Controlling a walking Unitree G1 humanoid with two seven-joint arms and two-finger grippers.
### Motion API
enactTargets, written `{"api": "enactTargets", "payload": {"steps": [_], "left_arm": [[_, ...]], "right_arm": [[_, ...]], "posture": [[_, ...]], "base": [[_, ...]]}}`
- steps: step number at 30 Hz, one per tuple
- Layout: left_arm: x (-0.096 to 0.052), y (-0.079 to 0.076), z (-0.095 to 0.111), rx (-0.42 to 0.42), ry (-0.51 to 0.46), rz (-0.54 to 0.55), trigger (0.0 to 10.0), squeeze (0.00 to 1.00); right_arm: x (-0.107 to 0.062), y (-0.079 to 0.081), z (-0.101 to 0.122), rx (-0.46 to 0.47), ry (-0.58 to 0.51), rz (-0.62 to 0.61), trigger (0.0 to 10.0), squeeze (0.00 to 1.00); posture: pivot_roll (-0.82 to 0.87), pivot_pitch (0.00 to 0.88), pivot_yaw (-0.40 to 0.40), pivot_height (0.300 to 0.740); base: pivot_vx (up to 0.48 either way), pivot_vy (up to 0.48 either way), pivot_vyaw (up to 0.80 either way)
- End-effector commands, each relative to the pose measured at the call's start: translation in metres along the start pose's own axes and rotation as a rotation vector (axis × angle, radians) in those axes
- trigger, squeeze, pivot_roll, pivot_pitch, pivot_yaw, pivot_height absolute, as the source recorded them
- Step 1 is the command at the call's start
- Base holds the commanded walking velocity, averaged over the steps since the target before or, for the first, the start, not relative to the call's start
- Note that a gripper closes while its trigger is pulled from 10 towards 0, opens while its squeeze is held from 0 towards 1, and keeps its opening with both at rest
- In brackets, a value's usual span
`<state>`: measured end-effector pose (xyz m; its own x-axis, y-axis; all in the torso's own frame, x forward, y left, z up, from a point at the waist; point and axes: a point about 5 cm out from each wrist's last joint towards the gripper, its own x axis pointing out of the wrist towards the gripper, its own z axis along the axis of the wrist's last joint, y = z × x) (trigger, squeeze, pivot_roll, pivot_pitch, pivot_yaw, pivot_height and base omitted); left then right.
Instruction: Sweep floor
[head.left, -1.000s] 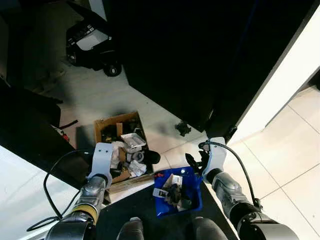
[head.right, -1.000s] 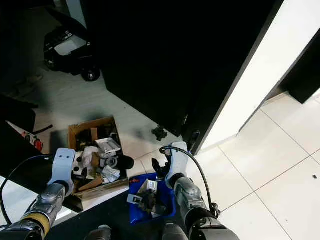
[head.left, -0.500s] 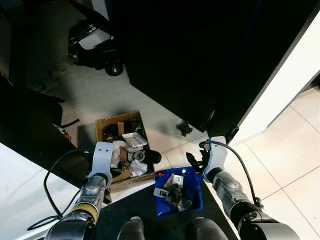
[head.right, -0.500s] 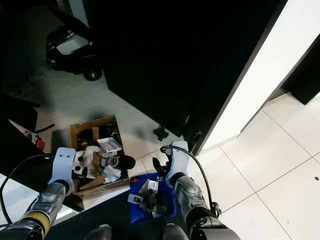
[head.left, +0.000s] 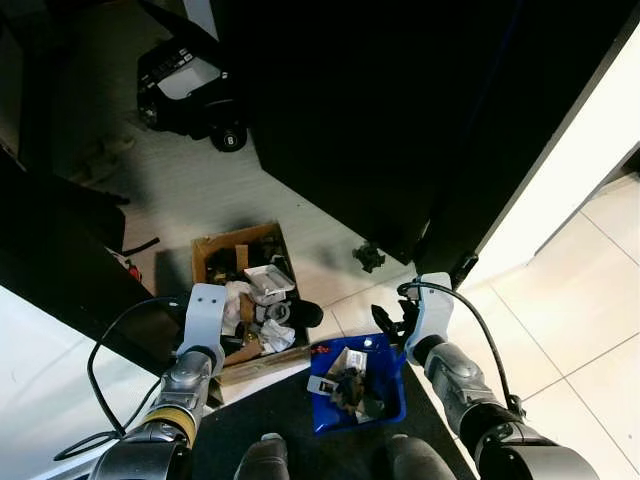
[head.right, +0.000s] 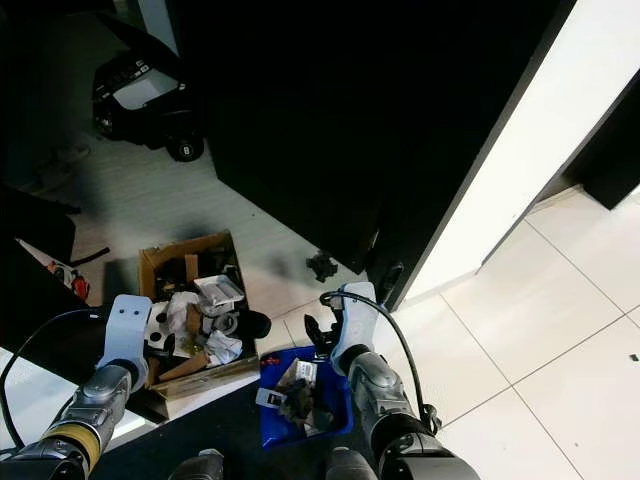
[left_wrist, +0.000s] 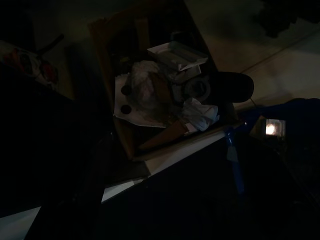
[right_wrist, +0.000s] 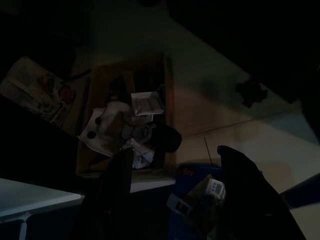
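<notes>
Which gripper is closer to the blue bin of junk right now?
Right. The right gripper hangs just above the blue bin's upper right corner, fingers apart. The left gripper is farther off, over the near left edge of the cardboard box.

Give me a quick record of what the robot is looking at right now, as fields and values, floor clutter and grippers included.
place: tiled floor by a black door
cardboard box: on the floor ahead of the left arm, full of mixed junk
blue bin: on the floor just right of the box, holding small items
small dark object: loose on the floor near the door's foot
black toy car: farther back, left
left gripper: raised beside the box
right gripper: fingers apart, above the bin's edge
</notes>
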<state>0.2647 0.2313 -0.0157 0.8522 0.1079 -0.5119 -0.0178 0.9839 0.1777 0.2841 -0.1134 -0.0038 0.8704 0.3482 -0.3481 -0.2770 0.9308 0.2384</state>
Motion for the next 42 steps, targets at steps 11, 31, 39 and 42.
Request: {"api": "enactTargets", "payload": {"steps": [11, 31, 39, 42], "left_arm": [[-0.0008, -0.0024, -0.0045, -0.016, 0.022, -0.005, 10.0, 0.0], [-0.0003, -0.0031, -0.0035, -0.018, 0.021, -0.007, 10.0, 0.0], [-0.0007, -0.0028, -0.0041, -0.018, 0.021, -0.006, 10.0, 0.0], [-0.0008, -0.0029, -0.0044, -0.018, 0.021, -0.007, 10.0, 0.0]], "right_arm": [[-0.0011, -0.0003, -0.0039, 0.019, 0.014, -0.008, 10.0, 0.0], [-0.0009, -0.0013, -0.0029, 0.019, 0.012, -0.016, 10.0, 0.0], [-0.0013, -0.0012, -0.0035, 0.019, 0.012, -0.014, 10.0, 0.0], [-0.0014, -0.0012, -0.0038, 0.02, 0.012, -0.014, 10.0, 0.0]], "posture": [[-0.07, 0.096, 0.009, 0.74], [-0.07, 0.099, 0.009, 0.74], [-0.07, 0.102, 0.008, 0.74], [-0.07, 0.102, 0.006, 0.74]], "base": [[0.0, 0.0, 0.0], [0.0, 0.0, 0.0], [0.0, 0.0, 0.0], [0.0, 0.0, 0.0]]}}
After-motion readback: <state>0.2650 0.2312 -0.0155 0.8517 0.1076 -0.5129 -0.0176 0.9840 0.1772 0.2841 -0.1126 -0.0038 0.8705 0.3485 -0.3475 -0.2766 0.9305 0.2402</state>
